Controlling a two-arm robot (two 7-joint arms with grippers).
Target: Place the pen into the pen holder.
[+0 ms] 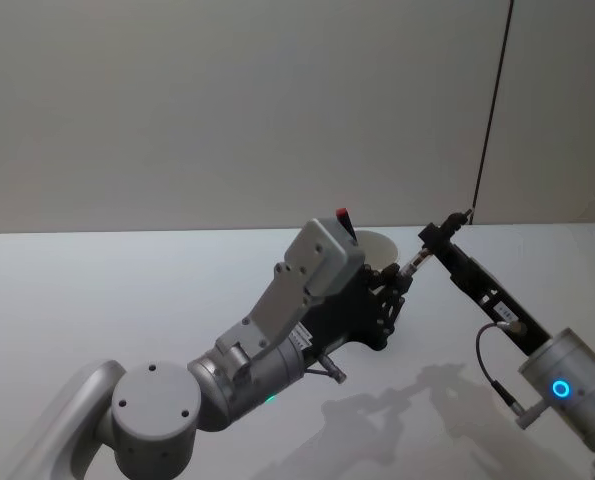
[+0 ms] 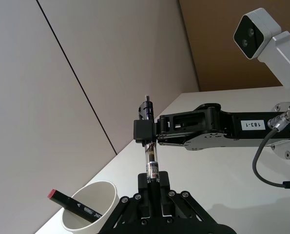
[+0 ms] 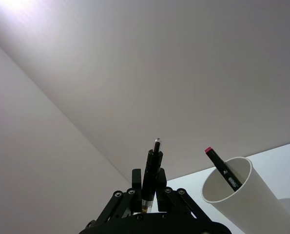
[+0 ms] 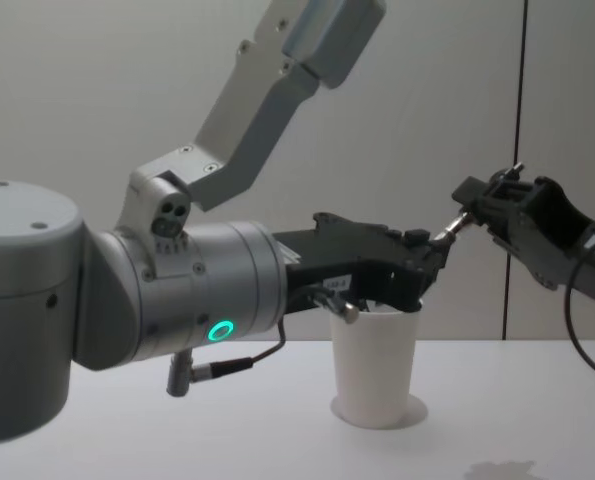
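A slim pen (image 2: pixel 151 156) with a clear barrel and black top hangs in the air, held at both ends. My left gripper (image 2: pixel 153 181) is shut on its lower end, and my right gripper (image 2: pixel 145 130) is clamped on its upper part. In the head view the pen (image 1: pixel 417 262) spans the left gripper (image 1: pixel 401 275) and the right gripper (image 1: pixel 435 238). The pen holder (image 4: pixel 377 370), a white paper cup, stands upright on the table just below and to the left of the held pen (image 4: pixel 452 228). The cup's rim (image 1: pixel 377 243) peeks out behind my left arm.
A black marker with a red cap (image 3: pixel 222 168) leans inside the cup (image 3: pixel 242 200). The white table (image 1: pixel 97 300) runs back to a plain wall. My left forearm (image 4: pixel 177 290) reaches across in front of the cup.
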